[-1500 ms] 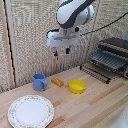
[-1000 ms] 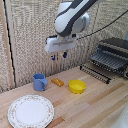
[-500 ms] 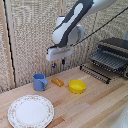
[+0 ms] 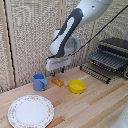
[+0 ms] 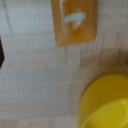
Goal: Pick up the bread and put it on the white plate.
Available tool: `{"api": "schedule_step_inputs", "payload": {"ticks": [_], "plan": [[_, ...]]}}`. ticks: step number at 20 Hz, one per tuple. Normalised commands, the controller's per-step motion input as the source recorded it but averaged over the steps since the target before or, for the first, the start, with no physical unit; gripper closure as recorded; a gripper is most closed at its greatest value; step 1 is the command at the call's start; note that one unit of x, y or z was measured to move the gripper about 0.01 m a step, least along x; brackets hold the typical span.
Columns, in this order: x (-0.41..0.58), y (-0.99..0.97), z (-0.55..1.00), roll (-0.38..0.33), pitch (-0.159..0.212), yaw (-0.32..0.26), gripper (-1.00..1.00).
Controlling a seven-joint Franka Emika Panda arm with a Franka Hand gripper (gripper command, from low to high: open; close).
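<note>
White dish: the white dish (image 4: 30, 111) lies flat at the exterior view's left front of the wooden counter (image 4: 95, 107), bare, well apart from the bread.
Blue mug: the blue mug (image 4: 39, 82) stands behind the dish, near the loaf's left end in the exterior view.
Loaf: the loaf (image 4: 58, 81) lies flat on the counter between the mug and the yellow bowl (image 4: 77, 87), touching neither; the wrist view shows it as an orange-brown slab (image 5: 73, 21) with a pale mark on top, the bowl's rim (image 5: 107, 102) close by.
Long axis: in the exterior view the loaf runs on a slant, its far end toward that view's left, its near end toward the right and the bowl.
Gripper: the gripper (image 4: 54, 73) hangs just above the loaf, near its right end, toward the bowl, not touching it.
Fingers: small and dark in the exterior view and barely in the wrist view, but they stand well apart.
Step in hand: judged to be the approach; grasp, carry and placing are not yet done.
Next move: likely a centring over the loaf's middle, fingers spanning its short width, then a straight descent, keeping clear of the bowl.
Rack: a dark wire rack (image 4: 107, 59) sits at the right rear, out of the way.
</note>
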Motion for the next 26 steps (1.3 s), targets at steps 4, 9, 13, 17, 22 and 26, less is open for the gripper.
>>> {"api": "schedule_step_inputs", "payload": {"ticks": [4,9,13,17,22,26], "plan": [[0.330,-0.24,-0.22,0.000,0.021,0.084,-1.00],[0.098,-0.19,-0.16,-0.007,0.086,0.062,-1.00],[0.051,-0.04,-0.10,-0.035,0.096,0.012,-1.00],[0.064,0.00,-0.03,-0.035,0.077,0.000,1.00],[0.011,0.00,0.00,0.000,0.020,0.006,1.00],[0.012,0.00,0.00,0.000,0.000,0.040,1.00]]}}
